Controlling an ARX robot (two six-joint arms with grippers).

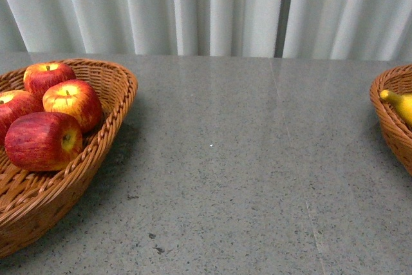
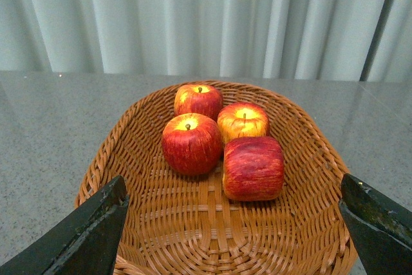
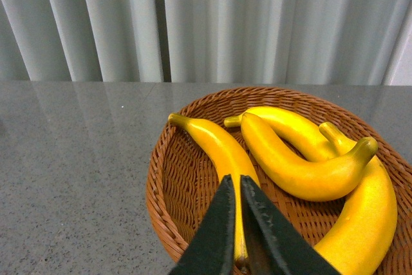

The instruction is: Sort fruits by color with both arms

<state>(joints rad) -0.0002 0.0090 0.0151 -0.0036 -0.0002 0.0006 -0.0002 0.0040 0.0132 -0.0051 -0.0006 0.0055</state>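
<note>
I've got four apples sitting together in the left basket on the grey tabletop, one of them lying on its side. My left claw hangs over that basket's near rim, spread wide with nothing in it. Over on the right, the bananas lie piled in the right basket, touching one another. My right claw is pinched together above them, gripping nothing I can see.
</note>
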